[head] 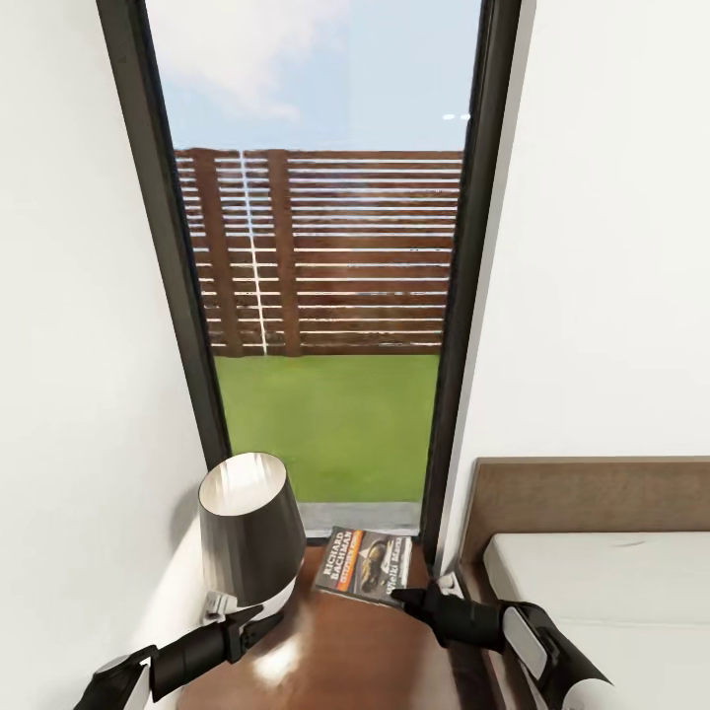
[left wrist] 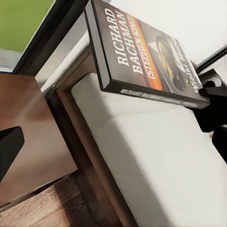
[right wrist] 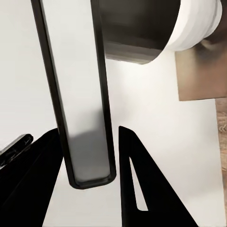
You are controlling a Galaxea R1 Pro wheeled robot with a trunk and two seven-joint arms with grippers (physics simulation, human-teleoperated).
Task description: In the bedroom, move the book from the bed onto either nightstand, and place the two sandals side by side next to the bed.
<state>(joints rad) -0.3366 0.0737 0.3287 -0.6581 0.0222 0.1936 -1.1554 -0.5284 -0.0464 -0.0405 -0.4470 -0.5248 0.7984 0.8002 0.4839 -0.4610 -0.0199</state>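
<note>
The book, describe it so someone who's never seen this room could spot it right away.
Find the tall black-framed window beside the bed's headboard. Below it is a dark reddish-brown nightstand carrying a dark, silver-topped lamp. The book is the thick, dark-covered one right of the lamp, gripped by the right end effector: white "Richard Bachman" lettering, orange band.

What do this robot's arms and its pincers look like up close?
Both arms are mostly glossy black with rounded segments. The right arm has a white panel edged in black near the wrist, and the left arm shows a pale grey band. The left gripper tapers to thin black pointed fingers. The right gripper has flat, wedge-shaped black fingers. No loose cables or lettering are visible.
</note>
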